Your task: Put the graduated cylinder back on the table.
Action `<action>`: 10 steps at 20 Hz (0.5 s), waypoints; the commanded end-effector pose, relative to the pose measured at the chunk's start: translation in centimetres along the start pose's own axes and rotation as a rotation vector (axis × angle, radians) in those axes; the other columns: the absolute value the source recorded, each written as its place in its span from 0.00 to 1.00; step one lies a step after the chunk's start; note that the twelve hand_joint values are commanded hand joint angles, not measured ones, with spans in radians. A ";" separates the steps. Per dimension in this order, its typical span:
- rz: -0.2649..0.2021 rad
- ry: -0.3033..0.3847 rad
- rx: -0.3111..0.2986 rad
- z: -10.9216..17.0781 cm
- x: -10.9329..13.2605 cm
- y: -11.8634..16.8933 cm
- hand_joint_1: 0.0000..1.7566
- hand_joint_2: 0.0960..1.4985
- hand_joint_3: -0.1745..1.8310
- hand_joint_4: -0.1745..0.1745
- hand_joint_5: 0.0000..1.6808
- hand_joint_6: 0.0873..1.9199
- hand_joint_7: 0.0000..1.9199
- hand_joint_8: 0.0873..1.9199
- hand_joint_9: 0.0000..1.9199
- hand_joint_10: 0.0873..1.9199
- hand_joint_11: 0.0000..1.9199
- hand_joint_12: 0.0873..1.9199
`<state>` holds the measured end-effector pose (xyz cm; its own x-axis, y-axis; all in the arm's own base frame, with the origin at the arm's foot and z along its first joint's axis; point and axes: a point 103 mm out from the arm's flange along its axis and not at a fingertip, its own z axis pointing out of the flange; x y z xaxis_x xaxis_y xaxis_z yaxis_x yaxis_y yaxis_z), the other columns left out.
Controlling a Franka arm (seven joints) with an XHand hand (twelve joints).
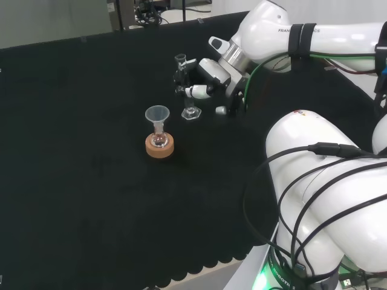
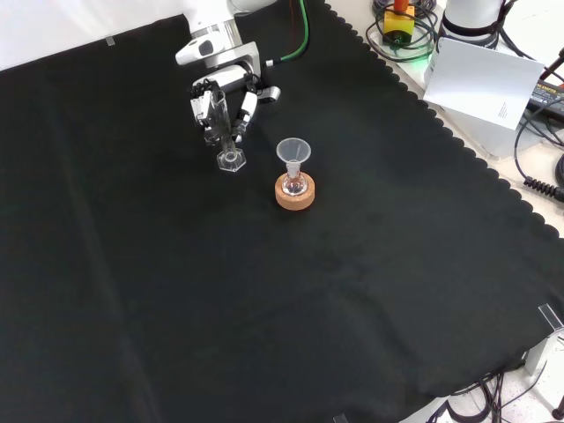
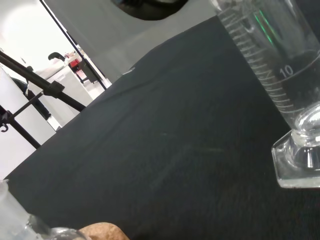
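Note:
A clear graduated cylinder [image 1: 185, 84] stands upright on its hexagonal foot [image 1: 191, 113], which is at the black cloth; I cannot tell whether it touches. The hand [image 1: 205, 77] is beside the cylinder's upper part, with fingers [image 1: 181, 78] and thumb curled round the tube. In the front view the hand [image 2: 220, 95] comes from the top and straddles the cylinder [image 2: 229, 141]. The wrist view has the cylinder [image 3: 270, 60] close up with its scale marks and foot [image 3: 300, 160].
A small round flask with a clear funnel [image 1: 157, 113] in its neck sits on a cork ring [image 1: 159, 146], close to the cylinder; the cork ring [image 2: 294, 194] lies right of the cylinder in the front view. The cloth's scalloped edge [image 2: 458, 141] runs along the right.

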<state>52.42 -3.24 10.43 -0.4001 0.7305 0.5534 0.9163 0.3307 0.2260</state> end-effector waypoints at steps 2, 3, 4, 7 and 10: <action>0.019 0.007 -0.016 0.6 -0.4 0.1 0.63 0.70 0.08 0.60 0.65 0.41 0.76 0.02 0.82 0.00 0.74 0.30; 0.021 0.004 -0.017 0.7 -0.5 0.1 0.63 0.70 0.08 0.60 0.65 0.41 0.76 0.02 0.82 0.00 0.74 0.30; 0.022 0.005 -0.018 0.8 -0.5 0.1 0.63 0.70 0.08 0.60 0.65 0.41 0.76 0.02 0.82 0.00 0.73 0.30; 0.018 0.004 -0.015 1.1 -0.6 0.0 0.63 0.70 0.08 0.60 0.65 0.41 0.76 0.02 0.82 0.00 0.73 0.30; 0.018 0.003 -0.021 1.2 -0.7 0.0 0.63 0.70 0.08 0.59 0.65 0.41 0.76 0.01 0.82 0.00 0.73 0.30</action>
<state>52.67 -3.05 9.21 -0.3831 0.7342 0.5606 0.9237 0.3089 0.2267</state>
